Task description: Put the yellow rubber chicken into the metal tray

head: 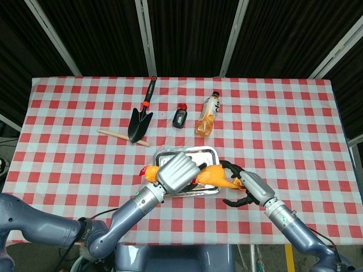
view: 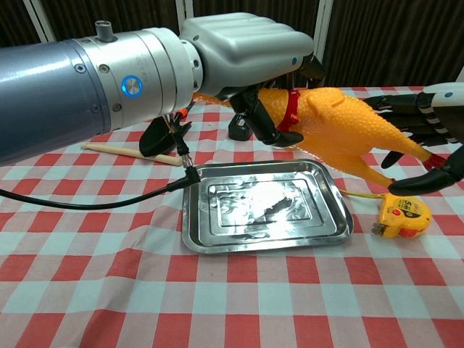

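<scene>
Above the metal tray (view: 264,239), my left hand (view: 243,45) grips the yellow rubber chicken (view: 341,134) around its neck, at the red collar, fingers wrapped under it. Chicken hangs clear of the tray, not touching it, body angled down toward the tray's right end, legs trailing past the rim. Head view agrees: left hand (head: 177,171) sits over the tray (head: 187,152), chicken (head: 214,176) crossing its near right corner. My right hand (view: 428,138) is just right of the tray, beside the chicken's legs, dark fingers (view: 420,181) spread apart and holding nothing; one fingertip curls near the chicken's foot, contact I cannot tell. In the head view the right hand (head: 248,187) is off the tray's right corner, fingers splayed. Yellow tape measure (view: 402,214) lies on the checkered cloth just right of the tray, under the chicken's legs, its tape running toward the tray's rim. Beyond the tray: orange drink bottle (head: 208,114) lying down, small black bottle with a red cap (head: 180,115) to its left, then a garden trowel (head: 140,118) and a wooden stick (head: 122,137) further left of the tray. A black cable (view: 87,206) runs from my left wrist across the cloth, left of the tray.
</scene>
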{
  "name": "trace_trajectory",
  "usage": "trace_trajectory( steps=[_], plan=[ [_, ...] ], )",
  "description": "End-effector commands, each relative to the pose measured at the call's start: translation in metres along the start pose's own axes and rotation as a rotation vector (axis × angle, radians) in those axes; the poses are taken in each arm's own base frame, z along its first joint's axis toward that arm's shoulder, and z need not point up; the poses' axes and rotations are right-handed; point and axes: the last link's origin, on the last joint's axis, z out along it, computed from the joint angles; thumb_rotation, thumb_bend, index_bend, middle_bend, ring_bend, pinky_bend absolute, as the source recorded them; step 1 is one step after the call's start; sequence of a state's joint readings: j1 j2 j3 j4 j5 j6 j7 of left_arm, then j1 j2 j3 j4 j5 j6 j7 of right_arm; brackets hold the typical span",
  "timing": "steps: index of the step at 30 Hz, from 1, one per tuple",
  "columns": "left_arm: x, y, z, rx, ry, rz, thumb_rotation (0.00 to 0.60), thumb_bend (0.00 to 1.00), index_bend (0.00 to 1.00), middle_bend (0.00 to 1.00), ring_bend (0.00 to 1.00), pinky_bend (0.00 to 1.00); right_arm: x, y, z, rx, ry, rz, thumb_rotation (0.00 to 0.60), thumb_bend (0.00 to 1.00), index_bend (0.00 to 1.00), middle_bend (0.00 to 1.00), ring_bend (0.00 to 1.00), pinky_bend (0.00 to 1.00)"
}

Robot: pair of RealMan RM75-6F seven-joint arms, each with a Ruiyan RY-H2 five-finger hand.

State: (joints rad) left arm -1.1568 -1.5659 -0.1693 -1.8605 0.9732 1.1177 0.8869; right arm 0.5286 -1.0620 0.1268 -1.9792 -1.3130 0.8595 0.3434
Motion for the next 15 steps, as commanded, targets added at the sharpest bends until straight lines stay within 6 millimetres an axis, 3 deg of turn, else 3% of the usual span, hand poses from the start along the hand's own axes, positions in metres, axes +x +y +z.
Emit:
trace_trajectory(
  steps=[1, 9, 15],
  plan=[
    [-0.001, 0.001, 0.0, 0.0, -0.001, -0.005, 0.6, 0.51, 0.61, 0.72, 0.65, 0.81, 0.0, -0.002, 0.001, 0.007, 0.007, 0.007, 0.6, 0.22, 0.0, 0.13, 0.1, 0.22],
    [-0.002, 0.008, 0.001, -0.012, -0.001, -0.01, 0.6, 0.51, 0.61, 0.72, 0.65, 0.81, -0.002, -0.005, 0.008, 0.018, 0.029, 0.024, 0.6, 0.22, 0.04, 0.13, 0.11, 0.22],
    [-0.003, 0.012, 0.002, -0.022, -0.003, -0.015, 0.6, 0.51, 0.61, 0.72, 0.65, 0.81, -0.003, -0.005, 0.013, 0.012, 0.055, 0.04, 0.6, 0.22, 0.22, 0.21, 0.22, 0.28]
  ],
)
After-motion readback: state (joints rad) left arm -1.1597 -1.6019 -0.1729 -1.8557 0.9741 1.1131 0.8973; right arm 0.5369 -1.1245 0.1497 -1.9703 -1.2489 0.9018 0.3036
